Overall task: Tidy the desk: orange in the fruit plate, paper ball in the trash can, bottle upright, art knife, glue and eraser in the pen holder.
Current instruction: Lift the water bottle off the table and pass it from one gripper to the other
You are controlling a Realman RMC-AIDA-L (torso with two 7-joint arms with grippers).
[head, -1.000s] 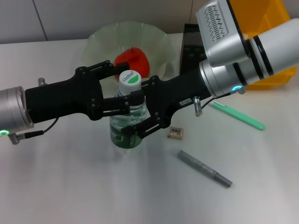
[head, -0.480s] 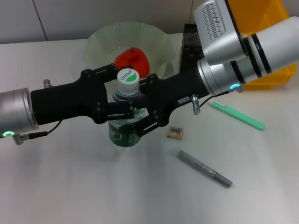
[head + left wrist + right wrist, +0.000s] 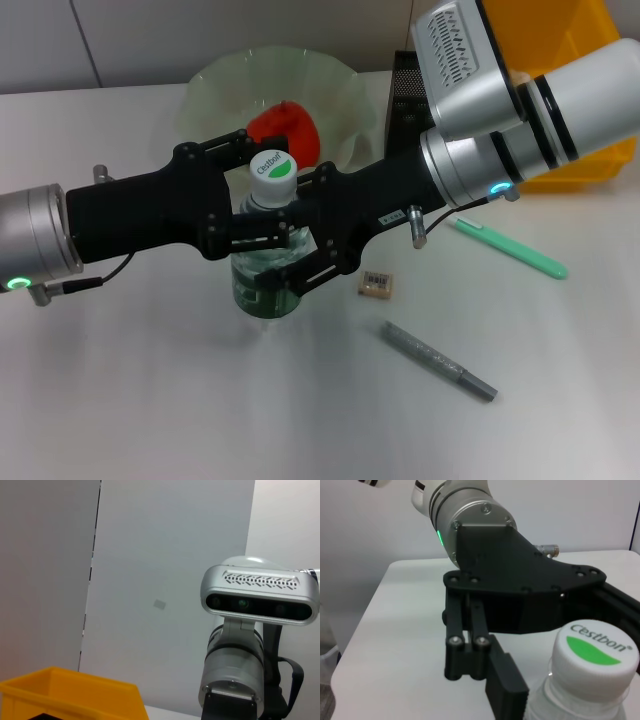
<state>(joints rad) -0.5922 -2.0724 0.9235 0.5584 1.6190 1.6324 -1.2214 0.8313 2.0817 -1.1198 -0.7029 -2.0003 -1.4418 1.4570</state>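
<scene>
The clear bottle (image 3: 265,285) with the green label stands upright at the table's middle, its white cap (image 3: 597,647) on top. My right gripper (image 3: 305,235) comes in from the right, shut on the bottle's body. From the left, my left gripper (image 3: 255,195) is open; its fingers (image 3: 506,682) straddle the bottle's neck. The orange (image 3: 285,130) lies in the fruit plate (image 3: 210,85) behind them. The eraser (image 3: 377,284), the green art knife (image 3: 510,248) and the grey glue stick (image 3: 438,361) lie on the table to the right. The paper ball is out of view.
The black mesh pen holder (image 3: 408,85) stands behind my right arm. The yellow trash can (image 3: 570,40) is at the back right, and the trash can (image 3: 70,695) also shows in the left wrist view. Bare table lies in front and to the left.
My left arm has barely moved, keeping its fingers around the bottle's neck. The bottle shifted slightly left and stays upright in the right gripper.
</scene>
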